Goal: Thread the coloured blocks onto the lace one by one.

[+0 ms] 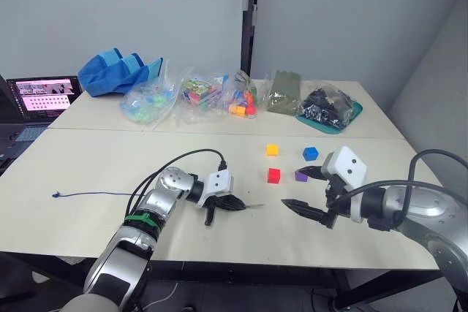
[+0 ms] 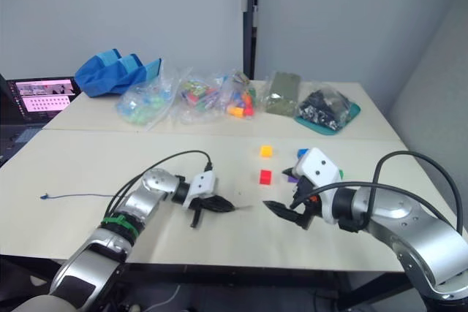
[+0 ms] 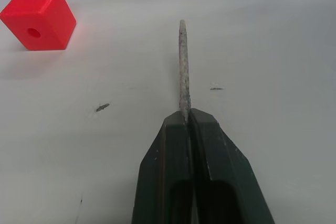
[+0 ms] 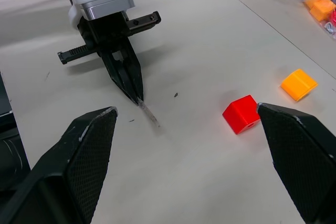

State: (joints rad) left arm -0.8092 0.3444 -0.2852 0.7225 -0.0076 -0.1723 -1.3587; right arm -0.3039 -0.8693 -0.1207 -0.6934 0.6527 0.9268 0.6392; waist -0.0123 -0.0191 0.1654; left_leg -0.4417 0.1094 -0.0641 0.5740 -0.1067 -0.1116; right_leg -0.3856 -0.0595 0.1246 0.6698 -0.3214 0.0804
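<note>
On the pale surface, the left gripper pinches the lace tip, jaws closed. The right gripper faces it nearby, empty. The red block and yellow-orange block lie beyond.

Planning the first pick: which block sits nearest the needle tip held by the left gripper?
The red block; the purple, yellow and blue ones lie farther away.

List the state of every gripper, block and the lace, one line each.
left gripper: shut on the lace tip
right gripper: open, empty
lace: lying on the table, no block threaded
red block: loose on the table
purple block: loose
blue block: loose
yellow-orange block: loose
</note>
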